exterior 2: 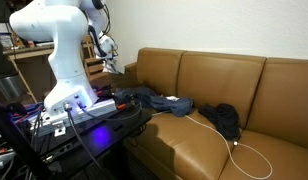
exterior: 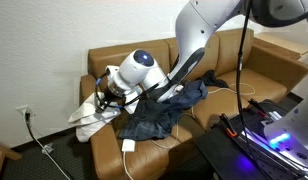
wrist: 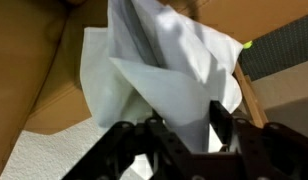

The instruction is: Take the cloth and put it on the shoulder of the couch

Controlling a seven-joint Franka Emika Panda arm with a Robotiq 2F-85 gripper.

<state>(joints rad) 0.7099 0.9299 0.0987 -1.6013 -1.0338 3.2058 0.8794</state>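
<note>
The white cloth [exterior: 92,115] lies draped over the shoulder of the couch [exterior: 87,88], its folds hanging down the outer side. In the wrist view the cloth [wrist: 164,70] fills the middle, resting on the brown leather shoulder [wrist: 44,60]. My gripper [wrist: 186,135] stands right over it with the jaws apart, and a fold of cloth rises into the gap between the black fingers [wrist: 222,125]. In both exterior views the gripper [exterior: 104,95] [exterior 2: 109,48] hovers at the couch's end, above the shoulder [exterior 2: 129,70].
A dark blue denim garment [exterior: 169,110] [exterior 2: 144,98] is spread on the seat beside the arm. Another dark garment [exterior 2: 226,118] and a thin white cable [exterior 2: 244,150] lie further along the seat. Equipment with blue lights [exterior: 274,135] [exterior 2: 84,110] stands before the couch.
</note>
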